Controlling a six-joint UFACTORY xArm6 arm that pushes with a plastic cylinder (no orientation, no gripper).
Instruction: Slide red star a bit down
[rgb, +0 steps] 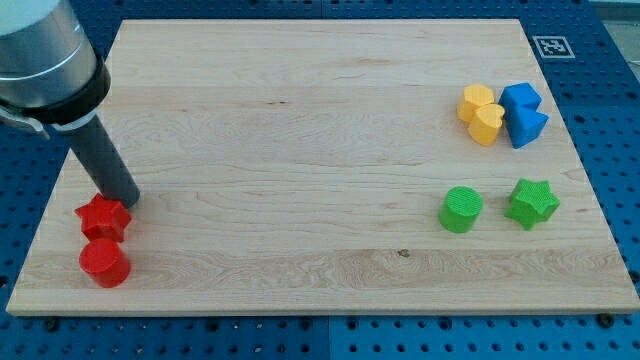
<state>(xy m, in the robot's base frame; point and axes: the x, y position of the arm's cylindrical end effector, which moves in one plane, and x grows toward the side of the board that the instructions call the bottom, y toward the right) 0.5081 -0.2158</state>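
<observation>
The red star lies at the lower left of the frame on the wooden table, and its lower edge touches or almost touches the red cylinder just below it. My tip stands at the upper right edge of the star, in contact or nearly so. There is no claw on this arm, only the rod, so nothing can be apart or together. Far away, at the right of the frame, sit a yellow heart with another yellow block, two blue blocks, a green cylinder and a green star. In my judgement the risk is the cylinder: a push down moves it too, maybe toward the table's bottom edge. Also, because the tip is off-centre, the star may turn or slip to the left.
</observation>
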